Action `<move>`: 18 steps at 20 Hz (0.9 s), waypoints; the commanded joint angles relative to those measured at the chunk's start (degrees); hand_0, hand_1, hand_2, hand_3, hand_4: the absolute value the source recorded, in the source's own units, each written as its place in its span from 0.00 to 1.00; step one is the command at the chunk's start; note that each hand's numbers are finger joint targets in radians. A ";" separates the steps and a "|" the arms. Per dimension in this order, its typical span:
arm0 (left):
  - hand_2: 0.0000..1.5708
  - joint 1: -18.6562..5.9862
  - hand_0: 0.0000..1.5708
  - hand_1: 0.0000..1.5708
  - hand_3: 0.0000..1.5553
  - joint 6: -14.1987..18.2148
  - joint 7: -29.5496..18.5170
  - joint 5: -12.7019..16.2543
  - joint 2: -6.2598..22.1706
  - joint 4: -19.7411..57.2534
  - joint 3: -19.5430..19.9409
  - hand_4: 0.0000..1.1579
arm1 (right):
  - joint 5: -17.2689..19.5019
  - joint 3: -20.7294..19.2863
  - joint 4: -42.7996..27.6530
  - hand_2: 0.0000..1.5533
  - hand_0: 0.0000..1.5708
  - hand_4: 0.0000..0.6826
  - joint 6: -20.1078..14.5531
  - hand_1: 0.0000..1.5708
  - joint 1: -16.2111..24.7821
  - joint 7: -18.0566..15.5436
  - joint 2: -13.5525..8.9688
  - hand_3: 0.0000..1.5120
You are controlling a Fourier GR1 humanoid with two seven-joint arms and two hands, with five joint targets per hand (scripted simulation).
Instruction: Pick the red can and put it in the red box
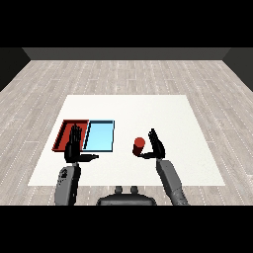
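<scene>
Red can (pixel 139 144) stands upright on the white table (pixel 163 111), right of the light blue tray (pixel 99 136) and apart from it. Head view: right hand (pixel 157 146) sits just beside the can on its right, fingers extended and relaxed, thumb reaching under toward the can's base; whether it touches the can cannot be told, and the fingers are not curled round it. Left hand (pixel 74 146) is over the near edge of the red tray (pixel 63 133), fingers straight, thumb stuck out sideways, holding nothing. Red tray and light blue tray lie side by side, edges touching, red on the left.
</scene>
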 commanded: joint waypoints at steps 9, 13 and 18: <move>0.00 -3.65 0.00 0.00 0.00 -0.59 -0.91 0.92 1.76 5.15 2.50 0.00 | -3.37 2.71 14.34 0.00 0.00 0.00 -0.68 0.00 -6.98 -6.79 0.05 0.00; 0.00 2.12 0.00 0.00 0.00 1.01 2.67 -1.26 -0.40 -4.62 -2.12 0.00 | -6.81 5.20 12.00 0.00 0.00 0.00 -1.14 0.00 -6.24 -5.58 0.05 0.00; 0.00 0.39 0.00 0.00 0.00 4.48 0.51 -3.70 -2.77 -1.36 -4.38 0.00 | -6.15 5.59 9.82 0.00 0.00 0.00 -2.66 0.00 -5.40 -4.57 0.05 0.00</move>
